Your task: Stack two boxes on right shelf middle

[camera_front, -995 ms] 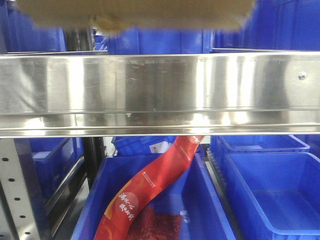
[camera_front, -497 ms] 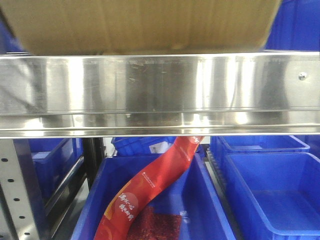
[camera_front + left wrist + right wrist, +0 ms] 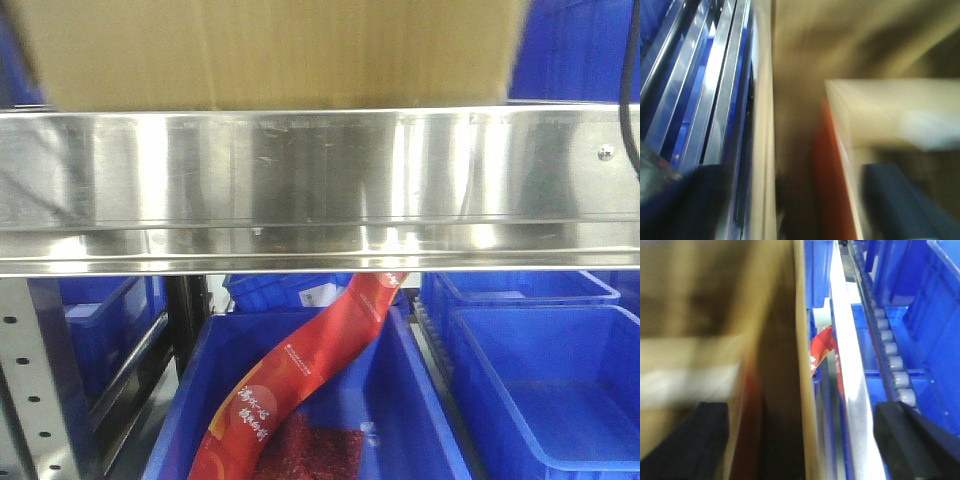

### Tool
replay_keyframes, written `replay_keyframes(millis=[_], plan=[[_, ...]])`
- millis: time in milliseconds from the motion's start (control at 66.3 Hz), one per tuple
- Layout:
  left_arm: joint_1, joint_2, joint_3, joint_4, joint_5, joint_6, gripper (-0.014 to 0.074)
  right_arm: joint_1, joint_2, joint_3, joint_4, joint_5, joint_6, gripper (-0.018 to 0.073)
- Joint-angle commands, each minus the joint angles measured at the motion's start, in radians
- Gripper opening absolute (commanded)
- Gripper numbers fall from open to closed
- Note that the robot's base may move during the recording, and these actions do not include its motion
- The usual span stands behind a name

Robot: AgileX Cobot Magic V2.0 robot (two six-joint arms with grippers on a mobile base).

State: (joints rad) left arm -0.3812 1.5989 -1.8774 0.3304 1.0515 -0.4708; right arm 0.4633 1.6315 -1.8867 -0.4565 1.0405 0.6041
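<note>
A tan cardboard box (image 3: 270, 50) fills the top of the front view, its lower edge level with the top of the shelf's shiny steel front rail (image 3: 320, 180). In the left wrist view my left gripper (image 3: 792, 205) is open, its dark fingers (image 3: 685, 200) wide apart on either side of the box's wall (image 3: 765, 150). My right gripper (image 3: 805, 440) is open too, straddling the opposite box wall (image 3: 802, 390). Inside the box shows a blurred pale surface with an orange-red side (image 3: 830, 165). Only this one box is plain to see.
Below the rail stand blue plastic bins (image 3: 540, 380), one holding a long red packet (image 3: 300, 380). A perforated steel upright (image 3: 30, 380) rises at lower left. More blue bins sit behind the box. A roller track (image 3: 890, 360) runs beside the rail. A black cable (image 3: 627, 80) hangs at right.
The box has come down into the front view, from a strip at the top to filling it, and its right edge has shifted left. The shelf and bins have not moved.
</note>
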Motion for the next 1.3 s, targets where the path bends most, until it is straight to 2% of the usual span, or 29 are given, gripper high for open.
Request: replay_keyframes(millis=[0, 136, 226, 301, 362, 422, 437, 452, 603, 678, 739, 965, 1206, 1281], plan=[[0.0, -0.009, -0.012, -0.003, -0.033, 0.002, 0.0507, -0.004, -0.008, -0.008, -0.034, -0.014, 0.004, 0.0486], [0.0, -0.026, -0.012, -0.003, -0.045, 0.002, 0.0476, -0.004, -0.043, -0.008, -0.034, -0.009, 0.004, 0.0484], [0.0, -0.039, -0.012, -0.003, -0.045, 0.002, 0.0384, -0.004, -0.063, -0.008, -0.034, -0.009, 0.004, 0.0415], [0.0, -0.043, -0.012, -0.003, -0.051, 0.002, 0.0217, -0.004, -0.07, -0.008, -0.034, -0.009, 0.004, 0.026], [0.0, -0.043, -0.012, -0.003, -0.051, 0.002, 0.0077, -0.004, -0.07, -0.008, -0.034, -0.009, 0.004, 0.0064], [0.0, -0.043, -0.012, -0.003, -0.049, 0.002, -0.0107, -0.004, -0.07, -0.008, -0.034, -0.009, 0.004, -0.0093], [0.0, -0.043, -0.012, -0.003, -0.045, 0.002, -0.0109, -0.004, -0.07, -0.008, -0.034, -0.009, 0.004, -0.015], [0.0, -0.043, -0.012, -0.003, -0.042, 0.002, -0.0109, -0.004, -0.07, -0.008, -0.034, -0.009, 0.004, -0.0168], [0.0, -0.052, -0.005, -0.012, -0.028, 0.002, -0.0111, -0.004, -0.07, -0.005, -0.034, -0.015, -0.061, -0.0169], [-0.004, -0.083, 0.053, -0.034, -0.05, 0.002, -0.0094, -0.004, -0.079, 0.023, -0.034, -0.03, -0.081, -0.0169], [-0.004, -0.131, 0.162, -0.041, -0.135, 0.002, -0.0091, -0.004, -0.101, 0.078, -0.031, -0.081, -0.083, -0.0169], [-0.002, -0.379, 0.598, -0.037, -0.517, 0.002, -0.0091, -0.004, -0.28, 0.432, -0.026, -0.422, -0.083, -0.0169], [-0.002, -0.618, 0.961, -0.032, -0.814, 0.002, -0.0091, -0.004, -0.486, 0.879, -0.026, -0.833, -0.083, -0.0169], [-0.002, -0.692, 1.076, -0.032, -0.879, 0.002, -0.0091, -0.004, -0.553, 0.993, -0.026, -0.89, -0.079, -0.0169]])
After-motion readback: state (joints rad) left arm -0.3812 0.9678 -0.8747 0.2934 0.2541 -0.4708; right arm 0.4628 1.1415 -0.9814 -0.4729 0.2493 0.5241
